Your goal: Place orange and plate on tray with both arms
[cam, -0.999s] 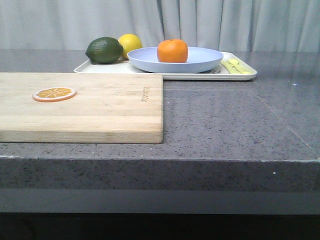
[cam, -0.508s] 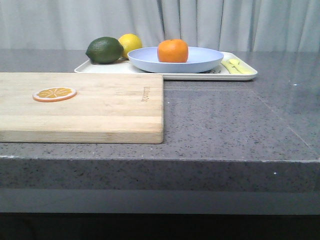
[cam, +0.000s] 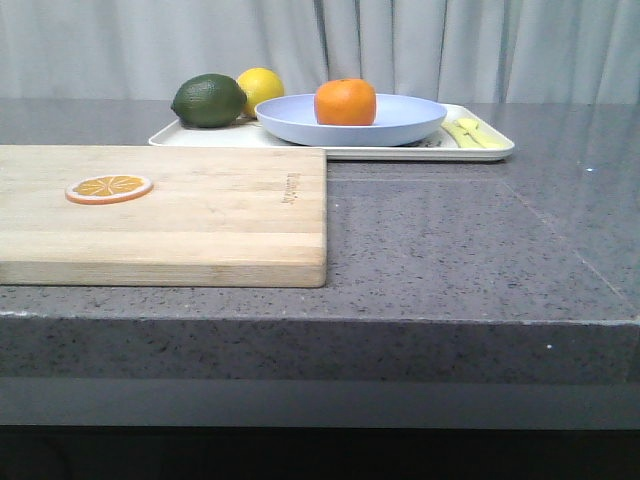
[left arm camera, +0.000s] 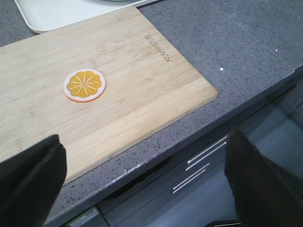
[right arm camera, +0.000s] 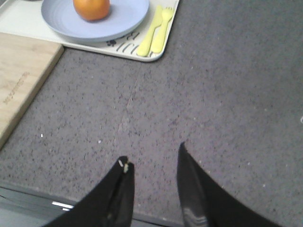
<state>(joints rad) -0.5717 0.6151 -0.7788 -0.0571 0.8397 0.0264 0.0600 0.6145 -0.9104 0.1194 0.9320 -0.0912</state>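
I see the round bright orange [cam: 345, 102] sitting in the pale lavender-blue plate [cam: 350, 119], which rests on the cream-white rectangular tray [cam: 482, 151]. My left gripper [left arm camera: 142, 175] is spread wide; my right gripper [right arm camera: 152, 177] stands slightly parted over grey counter [right arm camera: 227, 104], both empty.

The orange [cam: 345, 102] sits in the plate [cam: 400, 122] on the tray [cam: 495, 152], behind the cutting board [cam: 200, 220]; lime [cam: 209, 100] and lemon [cam: 262, 86] lie to the plate's left.

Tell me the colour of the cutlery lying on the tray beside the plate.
Pale yellow. The cutlery shows best in the right wrist view.
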